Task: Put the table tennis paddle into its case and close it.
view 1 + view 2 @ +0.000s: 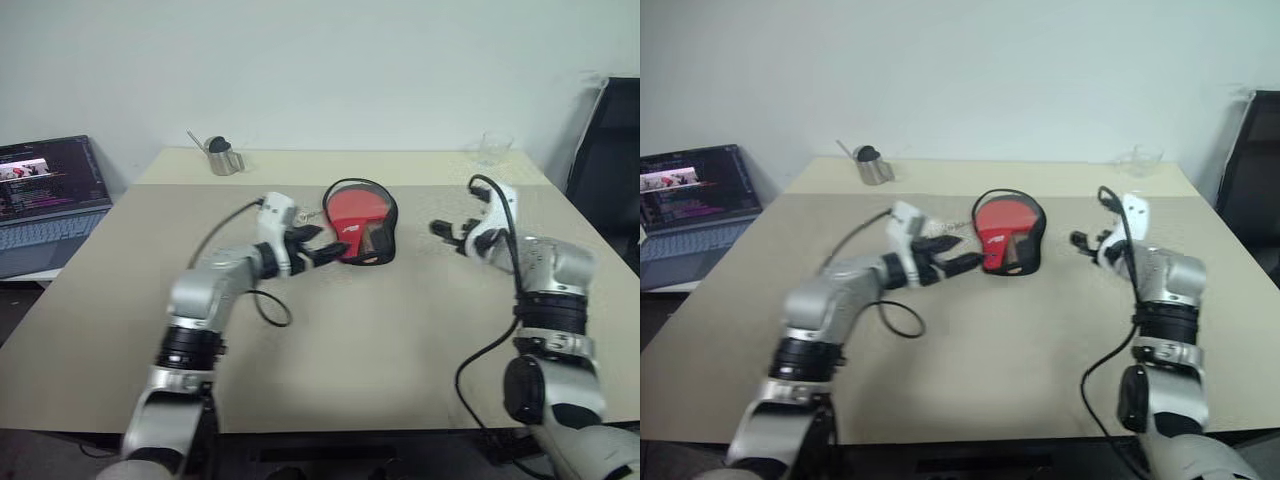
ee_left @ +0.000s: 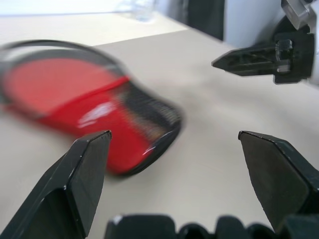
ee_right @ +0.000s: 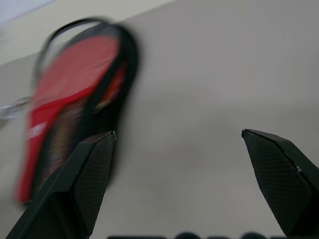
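The case (image 1: 390, 228), black-rimmed with a red band, lies flat in the middle of the table. The round red face of the table tennis paddle (image 1: 352, 207) shows inside its rim, and whether the zip is done up I cannot tell. My left gripper (image 1: 326, 244) hovers open just left of the case's narrow end, with nothing between its fingers. In the left wrist view the case (image 2: 94, 102) lies just ahead of the left gripper (image 2: 174, 134). My right gripper (image 1: 446, 236) stands open and empty to the right of the case, a short gap away. The right wrist view has the case (image 3: 70, 104) ahead of the right gripper (image 3: 177, 133).
A metal cup (image 1: 226, 159) with a stick in it stands at the back left of the table (image 1: 380, 340). A clear glass (image 1: 493, 148) stands at the back right. An open laptop (image 1: 45, 200) sits off the left edge, and a black chair (image 1: 612, 160) stands right.
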Controlling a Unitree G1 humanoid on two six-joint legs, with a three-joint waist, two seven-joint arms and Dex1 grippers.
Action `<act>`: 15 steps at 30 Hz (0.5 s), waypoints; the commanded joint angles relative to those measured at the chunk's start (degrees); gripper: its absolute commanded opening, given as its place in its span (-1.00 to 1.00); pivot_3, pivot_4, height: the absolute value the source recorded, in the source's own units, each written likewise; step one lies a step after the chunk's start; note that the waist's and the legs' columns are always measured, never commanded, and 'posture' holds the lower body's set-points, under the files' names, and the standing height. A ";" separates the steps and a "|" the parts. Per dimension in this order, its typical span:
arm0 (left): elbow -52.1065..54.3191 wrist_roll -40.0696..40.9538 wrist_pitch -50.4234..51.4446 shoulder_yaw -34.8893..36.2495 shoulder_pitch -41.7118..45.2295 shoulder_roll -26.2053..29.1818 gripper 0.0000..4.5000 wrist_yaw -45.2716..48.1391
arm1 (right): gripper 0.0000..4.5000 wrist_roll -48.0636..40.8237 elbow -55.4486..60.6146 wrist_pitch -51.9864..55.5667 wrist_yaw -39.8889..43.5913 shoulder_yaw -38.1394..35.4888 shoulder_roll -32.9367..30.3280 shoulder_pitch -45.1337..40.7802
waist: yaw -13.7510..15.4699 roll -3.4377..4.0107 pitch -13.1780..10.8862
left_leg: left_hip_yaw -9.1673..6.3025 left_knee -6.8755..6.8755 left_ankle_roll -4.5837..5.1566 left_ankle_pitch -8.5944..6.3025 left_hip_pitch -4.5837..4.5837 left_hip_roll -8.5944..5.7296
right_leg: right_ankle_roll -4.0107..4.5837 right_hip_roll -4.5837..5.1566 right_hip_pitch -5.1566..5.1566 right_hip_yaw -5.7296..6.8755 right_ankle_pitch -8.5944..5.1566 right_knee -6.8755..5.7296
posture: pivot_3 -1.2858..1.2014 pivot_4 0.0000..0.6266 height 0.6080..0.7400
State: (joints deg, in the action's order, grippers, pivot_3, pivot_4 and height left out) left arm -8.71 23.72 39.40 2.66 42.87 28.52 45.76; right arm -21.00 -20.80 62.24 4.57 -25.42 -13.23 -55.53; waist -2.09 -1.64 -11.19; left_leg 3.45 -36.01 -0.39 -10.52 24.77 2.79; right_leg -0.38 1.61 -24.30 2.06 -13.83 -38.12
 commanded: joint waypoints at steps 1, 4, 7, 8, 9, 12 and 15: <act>3.88 1.17 -1.10 0.66 -2.58 4.46 0.99 5.11 | 0.99 -1.64 -1.18 -2.10 -1.46 -0.93 1.52 -3.20 | 0.49 0.00 0.00 | -0.01 -0.02 0.00 0.00 0.01 0.01 | -0.01 0.04 0.02 0.01 0.00 0.02 | 0.03 -0.52 1.00; 6.46 1.54 -0.60 0.53 -5.17 6.50 0.99 6.13 | 0.99 -1.55 -3.77 -3.79 -1.90 0.04 3.30 -3.94 | 0.64 -0.01 0.00 | -0.02 -0.02 0.02 -0.01 0.05 0.04 | -0.01 0.25 0.05 0.01 0.01 0.08 | 0.03 -0.52 1.00; 9.13 1.77 0.33 0.36 -6.90 6.00 0.99 4.79 | 0.99 -1.21 -6.11 -5.58 -1.93 0.98 4.42 -4.56 | 0.77 -0.02 0.00 | -0.03 -0.02 0.03 -0.01 0.12 0.00 | 0.01 0.36 0.04 0.04 0.05 0.10 | 0.03 -0.52 1.00; 10.18 2.02 0.68 0.32 -7.39 5.74 0.99 4.42 | 0.99 -0.99 -7.02 -6.38 -1.93 1.37 4.67 -4.78 | 0.77 -0.01 0.00 | -0.03 -0.02 0.03 -0.01 0.12 -0.01 | 0.02 0.37 0.05 0.03 0.06 0.10 | 0.03 -0.52 1.00; 10.97 2.18 0.97 0.28 -7.72 5.52 0.99 4.06 | 0.99 -0.87 -7.95 -7.12 -2.00 1.63 4.82 -5.00 | 0.74 -0.01 0.00 | -0.03 -0.02 0.03 -0.01 0.12 -0.01 | 0.02 0.37 0.05 0.04 0.06 0.10 | 0.03 -0.52 1.00; 12.58 2.38 1.85 0.20 -8.13 4.90 0.99 2.95 | 0.99 -0.76 -10.77 -9.18 -2.06 2.17 4.74 -5.74 | 0.56 -0.01 0.00 | -0.04 -0.01 0.03 -0.01 0.11 0.00 | 0.01 0.32 0.04 0.04 0.05 0.08 | 0.03 -0.52 1.00; 13.61 2.48 2.39 0.48 -8.43 4.79 0.99 2.02 | 0.99 -0.58 -14.01 -11.30 -2.20 2.46 4.55 -6.43 | 0.40 -0.01 0.00 | -0.04 -0.02 0.03 -0.01 0.10 -0.01 | -0.02 0.22 0.03 0.03 0.03 0.06 | 0.03 -0.52 1.00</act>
State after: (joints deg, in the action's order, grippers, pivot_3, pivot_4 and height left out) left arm 2.38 25.45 41.90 2.50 34.23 33.31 48.24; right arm -21.44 -34.76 52.90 2.33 -23.06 -8.24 -60.27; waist -1.69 -1.66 -11.18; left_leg 3.40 -36.03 -0.36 -10.52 24.86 2.77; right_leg -0.41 1.78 -24.26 2.09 -13.81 -38.05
